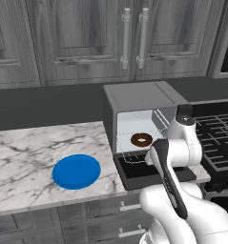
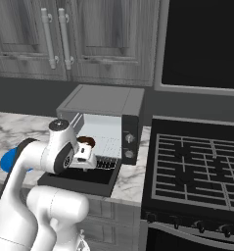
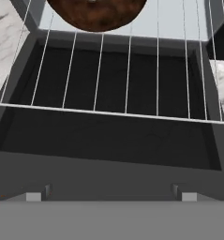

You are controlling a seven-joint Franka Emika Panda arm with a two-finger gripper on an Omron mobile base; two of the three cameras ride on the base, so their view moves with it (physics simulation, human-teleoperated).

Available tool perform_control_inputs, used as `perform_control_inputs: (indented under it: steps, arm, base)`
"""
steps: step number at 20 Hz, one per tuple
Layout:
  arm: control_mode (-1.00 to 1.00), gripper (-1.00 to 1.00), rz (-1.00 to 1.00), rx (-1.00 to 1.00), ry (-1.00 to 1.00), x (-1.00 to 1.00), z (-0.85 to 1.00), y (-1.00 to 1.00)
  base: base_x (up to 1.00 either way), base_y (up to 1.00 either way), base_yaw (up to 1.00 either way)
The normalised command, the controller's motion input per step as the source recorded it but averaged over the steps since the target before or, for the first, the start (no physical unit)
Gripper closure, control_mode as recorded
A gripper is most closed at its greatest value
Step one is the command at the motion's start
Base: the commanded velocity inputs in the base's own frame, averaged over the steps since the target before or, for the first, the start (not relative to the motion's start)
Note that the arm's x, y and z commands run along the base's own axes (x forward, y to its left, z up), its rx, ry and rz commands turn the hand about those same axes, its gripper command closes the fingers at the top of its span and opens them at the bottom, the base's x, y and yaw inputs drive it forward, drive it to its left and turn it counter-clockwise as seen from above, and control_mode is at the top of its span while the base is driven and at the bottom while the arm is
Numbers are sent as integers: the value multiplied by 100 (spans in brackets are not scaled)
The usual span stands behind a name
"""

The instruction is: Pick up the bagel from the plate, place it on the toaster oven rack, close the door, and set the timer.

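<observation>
I see the bagel [image 1: 141, 139] already lying on the toaster oven rack [image 1: 134, 155], in the middle of the left base frame, inside the pale cavity of the toaster oven [image 1: 139, 102]. In the hand view the bagel [image 3: 95, 14] fills the top edge, resting on the thin wires of the rack [image 3: 127, 110], which stick out over the lowered door [image 3: 108, 136]. The blue plate [image 1: 77, 171] sits bare on the marble counter [image 1: 20, 157], lower left of the left base frame, well apart from the oven.

My gripper [image 3: 111, 194] has its jaws spread wide and holds nothing; its two small tips poke up at the bottom of the hand view, just in front of the door's near edge.

So I judge the placing is done and the door [image 2: 79, 179] is the next thing to handle. It looks like a stiff, hinged panel with a dark glass window, fairly light, swinging up on its hinge line by the oven mouth. I would take it at the free front edge, where the bar handle should be, though I cannot make the handle out clearly here. Pushing from underneath seems safer than pinching the glass. The rack wires look thin and springy, so I would keep clear of them; a knock could roll the glossy bagel off. The knobs [image 2: 128, 146] sit on the oven's right panel.
</observation>
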Motion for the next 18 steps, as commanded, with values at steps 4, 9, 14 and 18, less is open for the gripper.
perform_control_inputs:
  steps: [4,9,14,18]
  arm:
    - [-100,-100,0,2,-23,0,-36,0]
    - [-100,-100,0,1,-18,-6,-57,0]
    - [-100,-100,0,1,-14,-6,-54,0]
    - [-100,-100,0,0,-13,-1,-52,0]
  base:
    - [0,0,0]
    - [0,0,0]
    - [0,0,0]
    - [0,0,0]
